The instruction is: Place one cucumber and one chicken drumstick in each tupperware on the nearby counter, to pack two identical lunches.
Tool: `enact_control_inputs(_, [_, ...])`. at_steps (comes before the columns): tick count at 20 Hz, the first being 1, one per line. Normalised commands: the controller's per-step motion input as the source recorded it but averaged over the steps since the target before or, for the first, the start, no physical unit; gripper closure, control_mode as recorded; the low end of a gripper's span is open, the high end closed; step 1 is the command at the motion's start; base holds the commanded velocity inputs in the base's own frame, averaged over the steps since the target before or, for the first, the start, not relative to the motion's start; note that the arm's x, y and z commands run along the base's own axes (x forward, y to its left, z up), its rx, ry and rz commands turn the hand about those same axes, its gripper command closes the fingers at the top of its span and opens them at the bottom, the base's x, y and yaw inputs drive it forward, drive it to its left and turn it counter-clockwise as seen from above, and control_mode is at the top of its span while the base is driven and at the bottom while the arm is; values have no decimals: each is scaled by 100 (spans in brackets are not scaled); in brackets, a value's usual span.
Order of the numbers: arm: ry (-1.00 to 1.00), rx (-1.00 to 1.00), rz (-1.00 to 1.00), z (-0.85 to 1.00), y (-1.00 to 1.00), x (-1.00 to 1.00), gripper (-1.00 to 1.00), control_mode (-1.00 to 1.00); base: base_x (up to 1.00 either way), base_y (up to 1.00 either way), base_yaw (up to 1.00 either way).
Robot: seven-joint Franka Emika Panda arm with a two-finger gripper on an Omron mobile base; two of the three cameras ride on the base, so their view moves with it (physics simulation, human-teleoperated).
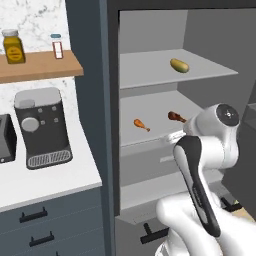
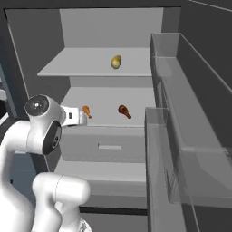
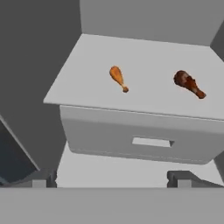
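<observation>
The fridge (image 2: 68, 27) stood open before the robot, its door swung out to the right with clear bins (image 2: 190, 113) along the inside. On the middle shelf (image 1: 150, 102) lay the two drumsticks, well apart from each other: the orange-brown drumstick (image 3: 118, 78) toward the left and the darker red-brown drumstick (image 3: 188, 83) toward the right, both with the thin bone tip pointing toward the shelf's front edge. A drawer (image 3: 148, 140) with a slot handle sat just below that shelf.

On the upper shelf (image 2: 90, 63) rested a single yellowish-green rounded thing (image 1: 179, 65), possibly the cucumber, though the colour and shape were too blurred to be sure.

The hand (image 3: 113, 179) hung in front of the drawer, outside the fridge, its two dark fingertips (image 3: 181, 178) spread wide with nothing between them. It touched neither drumstick.

To the left of the fridge, a coffee machine (image 1: 42, 127) stood on the white bench (image 1: 50, 182), and two jars (image 1: 15, 46) sat on a wooden shelf (image 1: 45, 67) above it.
</observation>
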Motion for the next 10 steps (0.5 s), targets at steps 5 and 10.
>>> enact_control_inputs(5, [-5,0,13,15,22,100,-100,-100,0,0,0])
enact_control_inputs(10, [1,-1,3,0,10,99,-100,-100,0,0,0])
